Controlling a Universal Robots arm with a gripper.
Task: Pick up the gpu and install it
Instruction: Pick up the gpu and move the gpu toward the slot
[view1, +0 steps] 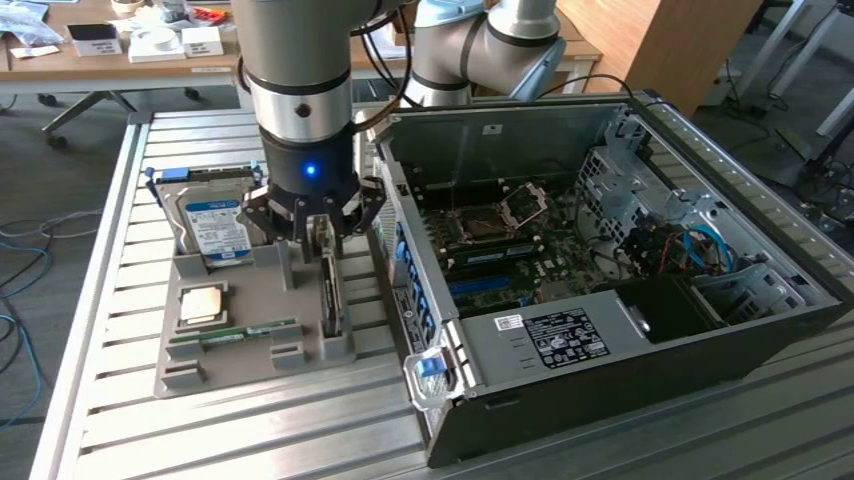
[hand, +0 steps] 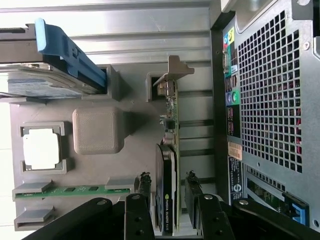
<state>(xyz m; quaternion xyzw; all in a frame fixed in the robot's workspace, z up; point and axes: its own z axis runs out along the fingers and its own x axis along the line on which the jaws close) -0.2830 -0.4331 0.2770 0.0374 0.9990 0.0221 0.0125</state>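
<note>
The gpu (view1: 330, 295) stands on its edge in a slot of the grey holder tray (view1: 234, 368), next to the open computer case (view1: 747, 330). In the wrist view the gpu (hand: 167, 170) shows its black face, green board and silvery end bracket (hand: 172, 72). My gripper (view1: 323, 238) is directly above it and has come down over its top edge. The gripper (hand: 168, 182) is open, one finger (hand: 145, 182) on each side of the card, with a small gap on both sides. The card still rests in the holder.
The same tray (hand: 135, 135) holds a hard drive (view1: 214, 225) with a blue-white label, a processor chip (view1: 203, 303) and a green memory stick (view1: 254, 330). Inside the case lies the motherboard (view1: 514, 235). The case's perforated rear panel (hand: 270, 90) is close beside the card.
</note>
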